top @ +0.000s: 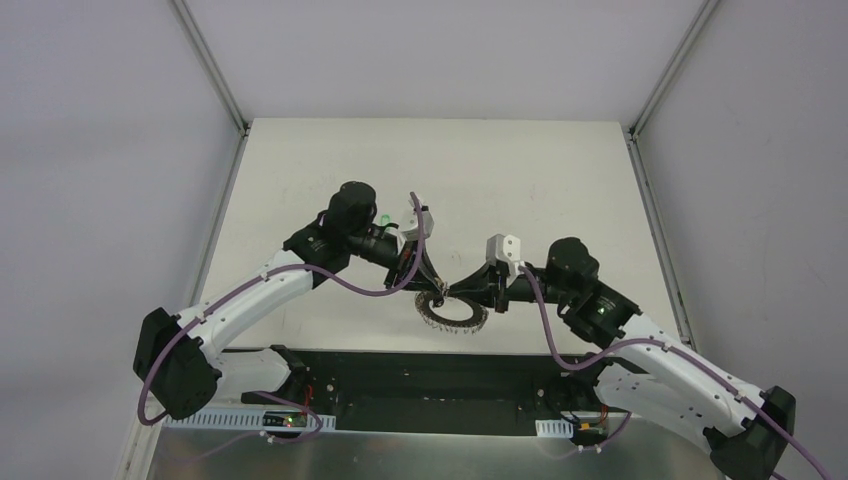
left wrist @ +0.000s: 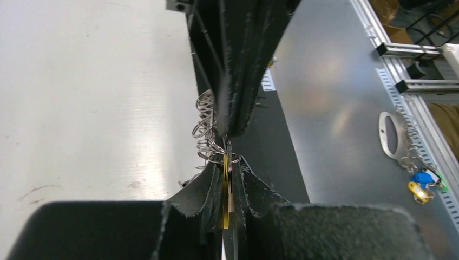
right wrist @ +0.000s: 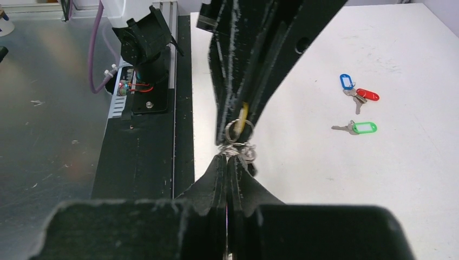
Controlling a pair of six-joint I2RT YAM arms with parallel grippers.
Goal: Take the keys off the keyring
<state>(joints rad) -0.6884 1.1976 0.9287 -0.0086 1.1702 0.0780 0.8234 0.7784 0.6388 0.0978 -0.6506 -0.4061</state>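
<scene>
The keyring, a black ring with a frilly edge of wire loops, is held between both grippers near the table's front edge. My left gripper is shut on the yellow-tagged key, which still hangs by a small split ring from the wire loops. My right gripper is shut on the keyring's looped edge, tip to tip with the left one. The blue, red and green keys lie loose on the white table.
The green tag also shows in the top view, beside the left arm. A black base plate runs along the table's near edge. On the metal bench beyond it lies a silver clip with blue and yellow tags.
</scene>
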